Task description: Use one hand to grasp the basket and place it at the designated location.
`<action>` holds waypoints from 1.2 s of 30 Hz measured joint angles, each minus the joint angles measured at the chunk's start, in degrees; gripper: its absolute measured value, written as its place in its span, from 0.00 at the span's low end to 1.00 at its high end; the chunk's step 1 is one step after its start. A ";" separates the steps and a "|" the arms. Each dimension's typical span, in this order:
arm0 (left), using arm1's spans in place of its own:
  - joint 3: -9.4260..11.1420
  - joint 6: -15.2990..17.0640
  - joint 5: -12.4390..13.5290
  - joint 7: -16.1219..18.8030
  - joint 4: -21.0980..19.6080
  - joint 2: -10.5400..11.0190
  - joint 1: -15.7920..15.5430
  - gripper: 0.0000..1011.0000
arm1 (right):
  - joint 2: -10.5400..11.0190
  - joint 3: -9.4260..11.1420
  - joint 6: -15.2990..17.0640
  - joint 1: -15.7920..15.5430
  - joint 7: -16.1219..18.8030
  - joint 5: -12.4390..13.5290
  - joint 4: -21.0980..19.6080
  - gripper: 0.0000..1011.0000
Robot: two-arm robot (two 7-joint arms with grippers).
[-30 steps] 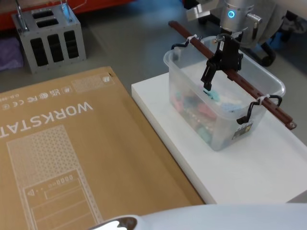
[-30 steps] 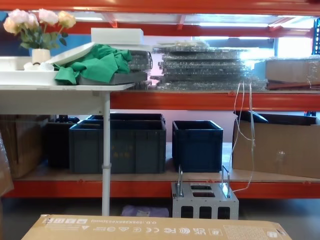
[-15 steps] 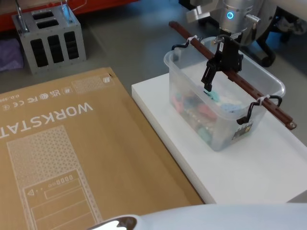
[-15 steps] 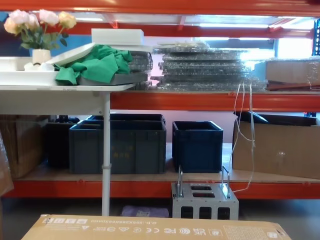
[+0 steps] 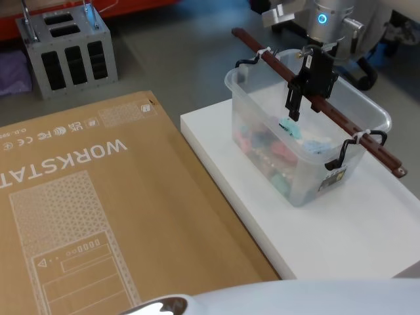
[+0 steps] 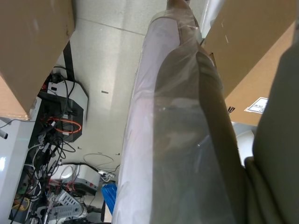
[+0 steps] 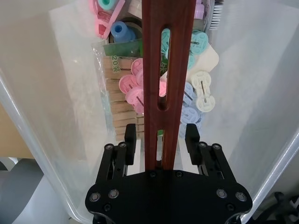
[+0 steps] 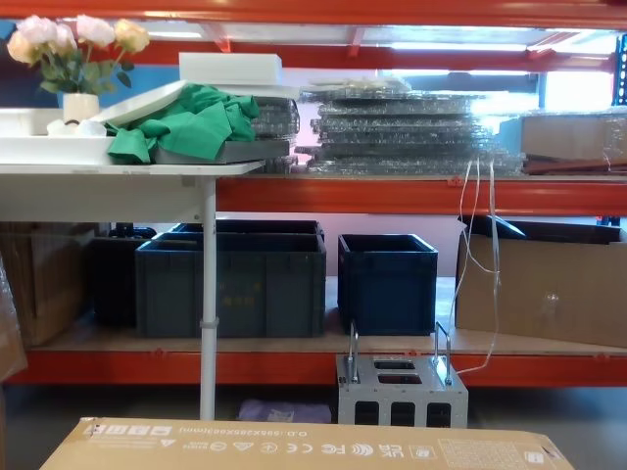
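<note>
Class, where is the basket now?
Head view, right side: the basket stands on the white platform beside the cardboard box, right gripper around its bar.

Whitish basket [image 5: 306, 180], reddish-brown bar [image 5: 341, 121]

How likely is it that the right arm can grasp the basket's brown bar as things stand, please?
Probably yes: the right end effector straddles the brown bar above the basket, with its fingers open on either side and nothing between them and the bar.
</note>
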 joint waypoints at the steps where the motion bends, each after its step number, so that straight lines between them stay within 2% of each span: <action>1: 0.00 0.00 0.00 0.00 0.00 0.00 0.00 0.00 | 0.15 0.09 0.00 0.01 -0.02 0.05 -0.19 0.62; 2: 0.00 0.00 0.00 0.00 0.02 0.00 0.00 0.00 | 0.30 0.16 0.00 0.01 -0.04 0.11 -0.38 0.61; 7: 0.00 0.00 0.00 0.00 0.00 0.00 0.00 0.00 | 0.94 0.56 0.08 0.03 -0.12 0.34 -1.25 0.41; 10: 0.00 0.00 0.00 0.00 0.00 0.00 0.00 0.00 | 1.07 0.65 0.12 0.02 -0.15 0.34 -1.44 0.35; 11: 0.00 0.00 0.00 0.00 0.00 0.00 0.00 0.00 | 1.15 0.72 0.14 0.02 -0.17 0.33 -1.57 0.29; 13: 0.00 0.00 0.00 0.00 0.00 0.00 0.00 0.00 | 1.21 0.81 0.16 0.02 -0.20 0.33 -1.64 0.26; 14: 0.00 0.00 0.00 0.00 0.00 0.00 0.00 0.00 | 1.25 0.87 0.17 0.02 -0.21 0.33 -1.69 0.20; 18: 0.00 0.00 0.00 0.00 0.01 0.00 0.00 0.00 | 1.35 1.02 0.18 0.02 -0.26 0.55 -1.78 0.11; 36: 0.00 0.00 0.00 0.00 0.00 0.00 0.00 0.00 | 1.93 1.54 0.10 -0.23 -0.42 0.65 -2.50 0.00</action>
